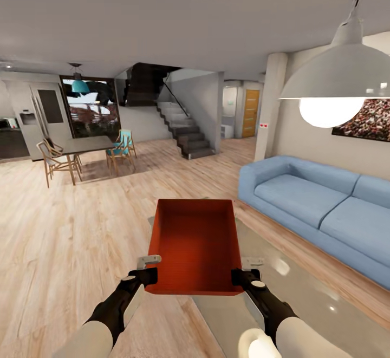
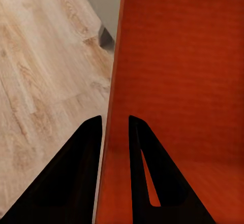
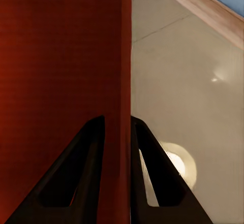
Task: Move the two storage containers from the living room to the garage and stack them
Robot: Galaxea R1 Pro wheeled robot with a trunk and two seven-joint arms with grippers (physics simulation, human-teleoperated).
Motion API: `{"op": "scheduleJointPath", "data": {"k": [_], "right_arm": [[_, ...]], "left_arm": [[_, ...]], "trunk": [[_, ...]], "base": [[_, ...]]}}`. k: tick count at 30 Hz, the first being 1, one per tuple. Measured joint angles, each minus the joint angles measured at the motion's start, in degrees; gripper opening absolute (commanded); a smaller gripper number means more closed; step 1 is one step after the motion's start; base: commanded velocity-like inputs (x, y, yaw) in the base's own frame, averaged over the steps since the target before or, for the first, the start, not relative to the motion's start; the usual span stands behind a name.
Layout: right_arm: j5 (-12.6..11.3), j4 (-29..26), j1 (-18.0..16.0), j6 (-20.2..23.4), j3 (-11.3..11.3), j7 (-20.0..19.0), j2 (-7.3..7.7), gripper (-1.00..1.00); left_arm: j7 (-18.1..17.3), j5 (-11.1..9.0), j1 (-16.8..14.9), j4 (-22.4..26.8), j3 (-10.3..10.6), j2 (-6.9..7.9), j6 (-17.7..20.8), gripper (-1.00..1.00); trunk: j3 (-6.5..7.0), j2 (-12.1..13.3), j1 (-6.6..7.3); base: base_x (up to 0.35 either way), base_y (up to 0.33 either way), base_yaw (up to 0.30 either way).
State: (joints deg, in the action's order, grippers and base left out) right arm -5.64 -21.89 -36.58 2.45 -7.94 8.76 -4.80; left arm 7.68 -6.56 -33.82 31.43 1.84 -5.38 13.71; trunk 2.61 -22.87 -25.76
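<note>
I am in the living room, over its light wood plank floor (image 1: 70,239). One orange-red lidless storage container (image 1: 195,241) hangs level in front of me, held between both arms. My left gripper (image 1: 147,272) is shut on the container's left wall near the closest corner. In the left wrist view its fingers (image 2: 86,173) straddle that wall of the container (image 2: 183,71). On the opposite wall my right gripper (image 1: 244,274) is shut the same way. The right wrist view has one finger inside the container (image 3: 56,56) and one outside.
A glossy grey low table top (image 1: 292,298) lies under and right of the container. A blue sofa (image 1: 319,201) fills the right side, with a white pendant lamp (image 1: 338,76) above. Ahead stand a dining table with chairs (image 1: 86,149), stairs (image 1: 187,133) and an orange-wood door (image 1: 251,112).
</note>
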Motion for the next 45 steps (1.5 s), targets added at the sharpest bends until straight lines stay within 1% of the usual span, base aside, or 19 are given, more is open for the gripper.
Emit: {"op": "scheduleJointPath", "data": {"k": [45], "right_arm": [[0.0,0.0,0.0,0.0,0.0,0.0,0.00,-1.00]], "left_arm": [[0.0,0.0,0.0,0.0,0.0,0.00,0.0,-1.00]], "trunk": [[0.00,0.0,0.00]], "base": [[0.000,0.000,0.271]]}}
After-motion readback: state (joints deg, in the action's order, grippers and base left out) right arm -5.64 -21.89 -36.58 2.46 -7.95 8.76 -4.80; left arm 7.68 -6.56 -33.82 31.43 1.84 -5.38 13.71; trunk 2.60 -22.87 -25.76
